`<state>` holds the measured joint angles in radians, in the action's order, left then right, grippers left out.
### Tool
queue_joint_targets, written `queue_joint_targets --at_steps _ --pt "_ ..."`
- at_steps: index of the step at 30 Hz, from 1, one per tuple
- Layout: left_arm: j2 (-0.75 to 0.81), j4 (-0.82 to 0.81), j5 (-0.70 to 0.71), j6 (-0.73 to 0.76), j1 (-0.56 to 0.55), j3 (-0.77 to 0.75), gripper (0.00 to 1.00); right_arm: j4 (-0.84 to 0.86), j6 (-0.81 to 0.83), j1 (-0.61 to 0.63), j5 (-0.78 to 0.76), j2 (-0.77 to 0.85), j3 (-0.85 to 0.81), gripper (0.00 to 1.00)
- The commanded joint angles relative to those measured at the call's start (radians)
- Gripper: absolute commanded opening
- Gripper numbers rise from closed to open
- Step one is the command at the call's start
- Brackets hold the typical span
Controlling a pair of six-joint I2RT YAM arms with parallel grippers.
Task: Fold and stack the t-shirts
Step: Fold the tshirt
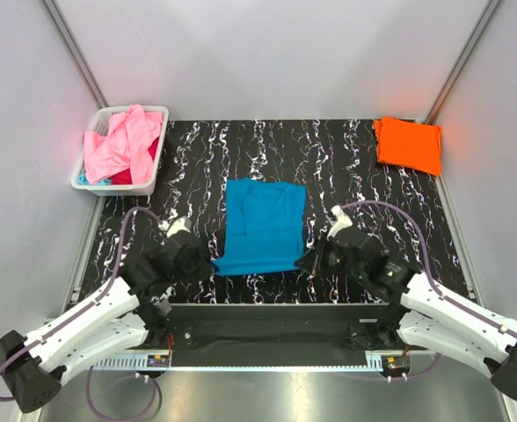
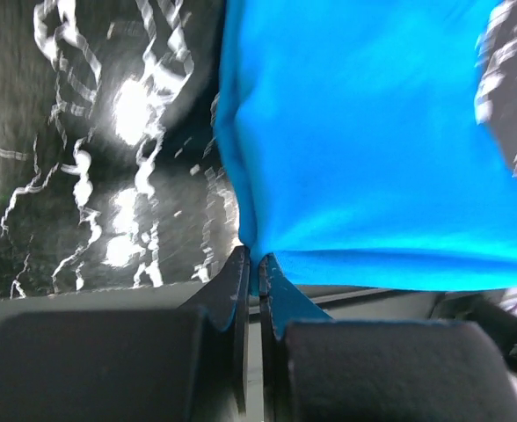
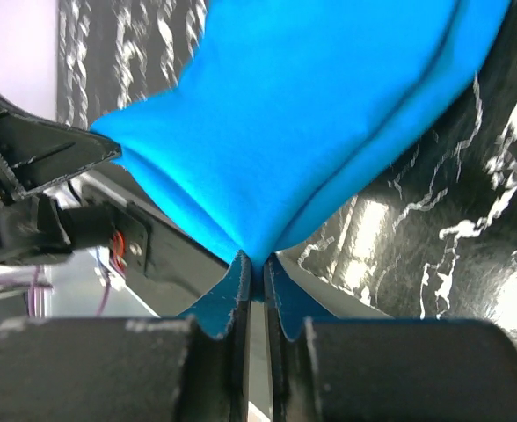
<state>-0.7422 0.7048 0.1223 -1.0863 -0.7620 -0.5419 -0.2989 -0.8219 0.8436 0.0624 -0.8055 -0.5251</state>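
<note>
The teal-blue t-shirt, spread mid-bench, is pinched at its two near corners by the left tool and right tool, both clamped on cloth, probably to fold the hem away.

Your top camera looks down from above and behind the arm bases, taking in the whole marbled table. Each wrist camera sits just behind its own left gripper or right gripper, very near the teal-blue t-shirt. All three views share that shirt's near edge; the left wrist view seems slightly blurred.
</note>
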Motion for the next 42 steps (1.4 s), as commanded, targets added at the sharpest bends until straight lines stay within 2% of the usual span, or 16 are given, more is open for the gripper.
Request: queue_joint_targets --at_steps 1,8,14,16,21,26,36,42 --pt "-0.047 0.137 0.187 0.028 0.004 -0.104 0.00 -0.164 0.058 -0.003 -0.153 -0.020 -0.113 0.00" --pt "-0.258 0.139 0.384 0.080 0.007 -0.292 0.00 -0.166 0.173 -0.003 -0.294 -0.136 -0.231 0.00" --pt "-0.483 0.101 0.447 0.131 0.044 -0.464 0.00 -0.154 0.239 -0.026 -0.427 -0.271 -0.315 0.00" --pt "-0.528 0.079 0.441 0.158 0.073 -0.516 0.00 -0.131 0.263 -0.064 -0.441 -0.322 -0.338 0.00" --pt "-0.695 0.029 0.424 0.224 0.133 -0.645 0.00 -0.030 0.322 -0.207 -0.333 -0.424 -0.360 0.00" --pt "-0.836 -0.008 0.376 0.270 0.214 -0.759 0.00 0.044 0.398 -0.302 -0.296 -0.569 -0.455 0.00" --pt "-1.206 -0.057 0.269 0.342 0.326 -1.064 0.00 0.141 0.451 -0.405 -0.207 -0.978 -0.713 0.00" --pt "-1.394 -0.119 0.205 0.405 0.363 -1.193 0.01 0.167 0.438 -0.431 -0.234 -1.135 -0.829 0.00"
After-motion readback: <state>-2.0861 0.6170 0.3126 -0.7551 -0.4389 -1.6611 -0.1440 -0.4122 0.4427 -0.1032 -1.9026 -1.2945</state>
